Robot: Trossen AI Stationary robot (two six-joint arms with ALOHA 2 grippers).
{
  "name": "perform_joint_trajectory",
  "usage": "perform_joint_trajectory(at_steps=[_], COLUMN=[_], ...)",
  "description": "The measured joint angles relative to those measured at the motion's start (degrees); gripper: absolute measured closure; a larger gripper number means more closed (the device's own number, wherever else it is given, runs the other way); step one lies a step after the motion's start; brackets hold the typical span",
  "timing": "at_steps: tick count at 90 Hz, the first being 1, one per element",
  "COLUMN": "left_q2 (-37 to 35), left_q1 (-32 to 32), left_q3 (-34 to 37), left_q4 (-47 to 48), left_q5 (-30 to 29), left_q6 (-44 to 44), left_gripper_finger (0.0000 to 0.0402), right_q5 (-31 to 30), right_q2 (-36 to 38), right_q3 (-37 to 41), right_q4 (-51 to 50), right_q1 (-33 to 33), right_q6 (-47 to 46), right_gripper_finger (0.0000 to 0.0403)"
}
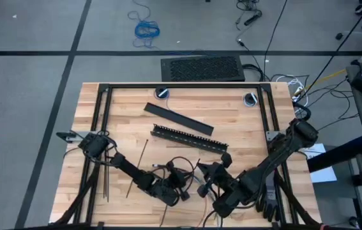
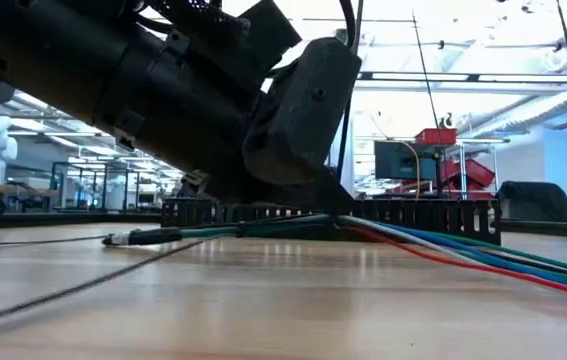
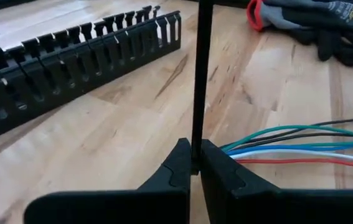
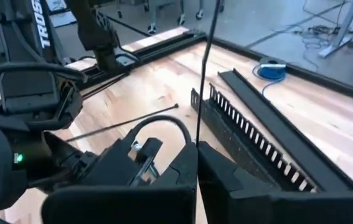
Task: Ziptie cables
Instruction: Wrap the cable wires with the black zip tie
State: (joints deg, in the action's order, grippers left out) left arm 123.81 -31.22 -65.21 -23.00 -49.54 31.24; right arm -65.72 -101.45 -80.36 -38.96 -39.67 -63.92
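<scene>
The cables, thin blue, green, red and pale wires, lie on the table near its front edge, their ends splayed; they also show beside my left gripper. My left gripper and my right gripper meet low over them, each shut on a thin black ziptie. Whether both hold the same ziptie I cannot tell. More zipties lie flat on the wood. My left gripper pinches a ziptie between its two fingertips, at the strip's near part. The strip runs straight on from the tips, out of the picture's top. My right gripper pinches a ziptie between its two fingertips. The thin strip rises straight from the tips and leaves the picture's top. Its other end does not show.
A black slotted bar and a flat black bar lie across the middle of the table, beyond the grippers. Dark gloves lie near the front right. A coiled blue cable lies on the floor behind the table.
</scene>
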Motion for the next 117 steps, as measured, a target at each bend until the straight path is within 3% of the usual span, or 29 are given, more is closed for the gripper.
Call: perform_joint_trajectory(at_steps=[57,78,103,117], left_q2=[0.1,0.1,0.5,0.7], left_q1=[0.4,1.3,1.3,1.3], left_q3=[0.1,0.1,0.0,0.0], left_q4=[0.2,0.0,0.4,0.2], left_q5=[6.1,11.8,13.0,12.1], left_q6=[1.0,1.4,-0.7,-4.8], left_gripper_finger=[0.0388,0.0388,0.0388,0.0383], right_q5=[5.8,2.9,0.2,2.3], right_q2=[2.1,1.4,0.9,-1.5], right_q3=[0.0,0.0,0.0,-0.1], right_q4=[3.8,4.4,4.6,5.0], right_q1=[1.4,1.4,2.4,1.6], right_q6=[6.4,8.8,11.8,12.7], right_gripper_finger=[0.0403,0.0403,0.0403,0.0403])
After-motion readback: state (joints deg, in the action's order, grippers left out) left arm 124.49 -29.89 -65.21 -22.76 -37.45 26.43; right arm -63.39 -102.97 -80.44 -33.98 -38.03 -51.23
